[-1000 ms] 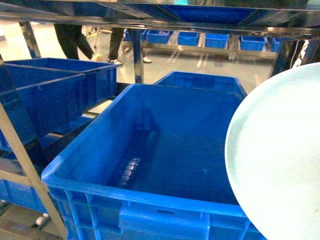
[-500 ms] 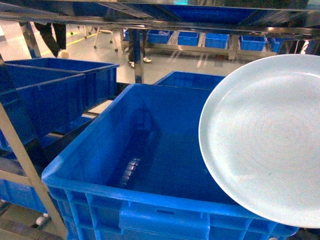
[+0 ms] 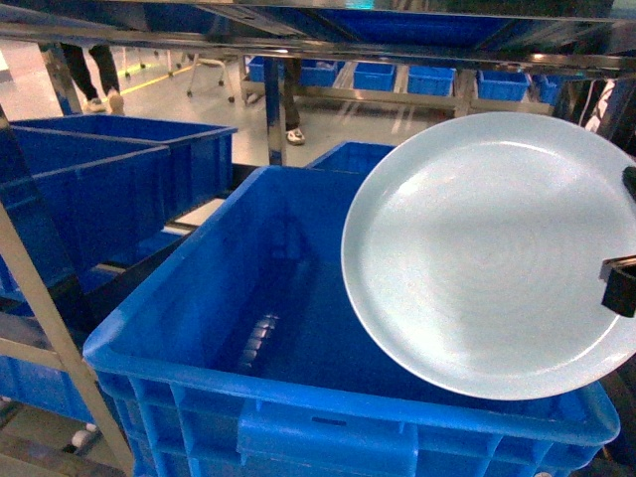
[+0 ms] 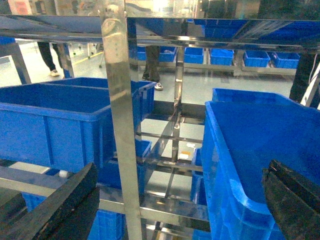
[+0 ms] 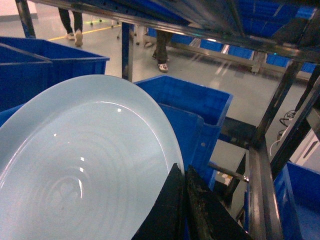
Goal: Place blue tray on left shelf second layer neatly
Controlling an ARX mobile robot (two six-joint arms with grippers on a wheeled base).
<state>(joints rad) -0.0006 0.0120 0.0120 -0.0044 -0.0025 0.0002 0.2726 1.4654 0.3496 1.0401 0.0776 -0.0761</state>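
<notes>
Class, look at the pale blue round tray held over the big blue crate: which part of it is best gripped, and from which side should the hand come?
Grip the blue tray by its thin raised rim, coming from its right edge, where the right hand already pinches it. The tray is shallow, wide and glossy, so only the rim fits between the fingers. Its left side hangs over the blue crate.
</notes>
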